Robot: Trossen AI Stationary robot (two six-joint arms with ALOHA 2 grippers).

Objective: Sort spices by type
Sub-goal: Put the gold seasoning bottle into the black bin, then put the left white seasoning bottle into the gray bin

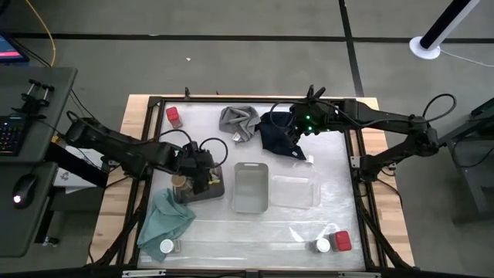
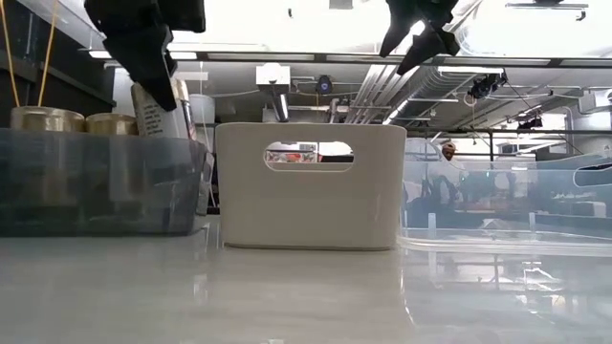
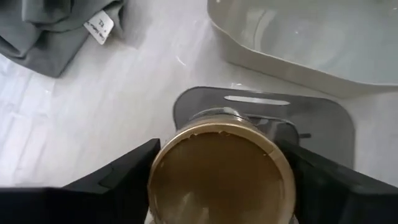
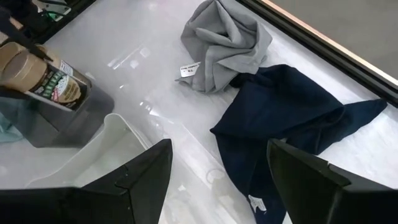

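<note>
My left gripper (image 1: pixel 202 166) hangs over the dark grey tray (image 1: pixel 208 193), opening around a round jar with a tan-brown top (image 3: pixel 221 174). Two more tan-topped jars (image 2: pixel 43 119) (image 2: pixel 110 122) stand in that tray. A red squarish jar (image 1: pixel 174 116) stands at the far left. A white-topped jar (image 1: pixel 167 246) stands near left. Another white-topped jar (image 1: pixel 323 245) and a red jar (image 1: pixel 342 241) stand near right. My right gripper (image 4: pixel 217 149) hovers open above the navy cloth (image 4: pixel 292 118), with nothing between its fingers. My left gripper is opening around the tan-topped jar by its round sides just below the lid (image 3: pixel 155 186), with the jar between the two fingers. The fingers slant down from above along the jar. The jar (image 2: pixel 158 105) is tilted, its lower end inside the dark tray behind the tray's wall.
A beige bin (image 1: pixel 251 187) and a clear tray (image 1: pixel 293 191) sit mid-table, right of the dark tray. A grey cloth (image 1: pixel 238 122) lies at the far side beside the navy one, and a teal cloth (image 1: pixel 166 220) lies near left.
</note>
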